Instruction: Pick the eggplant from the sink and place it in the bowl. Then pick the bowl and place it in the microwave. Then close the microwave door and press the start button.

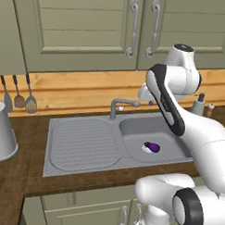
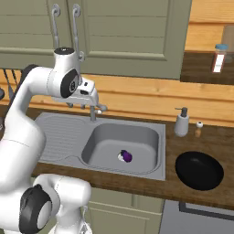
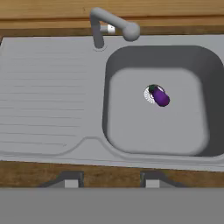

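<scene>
Step in hand: reaching for the eggplant (image 3: 160, 96), judged from the arm poised high over the sink (image 3: 52, 109) with nothing lifted yet
End effector: the end effector (image 3: 109, 180) hangs well above the sink's front rim, its two dark fingertips spread apart and holding nothing
Eggplant: small, purple, lying on the round drain (image 3: 151, 94) in the middle of the basin, stem end toward the faucet (image 3: 111, 24)
Doing it well: the end effector should probably shift toward the drain until it is centred over the eggplant, turn so the fingers close across its narrow width, then come straight down, clear of the basin walls and the faucet spout
Sink contents: only the eggplant; the ribbed drainboard is bare
Bowl: the bowl (image 2: 199, 171) is wide, black and empty, and sits on the table just right of the sink
Other things: a soap dispenser (image 2: 182, 122) stands behind the bowl
</scene>
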Tool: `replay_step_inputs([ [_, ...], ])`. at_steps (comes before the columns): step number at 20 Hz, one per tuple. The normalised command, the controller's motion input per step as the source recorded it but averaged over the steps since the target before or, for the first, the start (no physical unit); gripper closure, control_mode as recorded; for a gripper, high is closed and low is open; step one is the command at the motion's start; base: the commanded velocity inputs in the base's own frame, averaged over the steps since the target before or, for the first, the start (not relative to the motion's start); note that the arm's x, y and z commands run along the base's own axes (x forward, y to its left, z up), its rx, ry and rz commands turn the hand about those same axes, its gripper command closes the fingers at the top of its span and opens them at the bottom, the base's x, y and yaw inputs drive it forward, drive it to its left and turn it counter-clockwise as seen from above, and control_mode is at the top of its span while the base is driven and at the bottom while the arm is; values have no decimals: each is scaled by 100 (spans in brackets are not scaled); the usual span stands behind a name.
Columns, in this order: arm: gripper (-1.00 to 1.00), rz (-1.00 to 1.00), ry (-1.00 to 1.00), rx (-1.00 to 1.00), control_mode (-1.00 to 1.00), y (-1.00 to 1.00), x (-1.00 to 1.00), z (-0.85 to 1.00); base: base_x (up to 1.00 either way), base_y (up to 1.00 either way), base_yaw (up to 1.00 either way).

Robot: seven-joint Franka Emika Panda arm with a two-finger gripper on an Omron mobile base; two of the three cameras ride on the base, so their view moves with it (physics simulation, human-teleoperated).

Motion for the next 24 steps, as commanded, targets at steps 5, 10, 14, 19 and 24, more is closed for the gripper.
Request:
replay_step_inputs([
  [5,-100,2,6,1,-100,-27,-6,-17,0,0,0],
  [10,-100,8,9,11,-100,-53,-4,-55,0,0,0],
  [14,-100,31,1,8,-100,-93,1,-89,0,0,0],
  [19,-100,34,-3,1,-100,-75,21,-75,0,0,0],
  [24,-100,34,-5,0,-100,-49,43,-66,0,0,0],
])
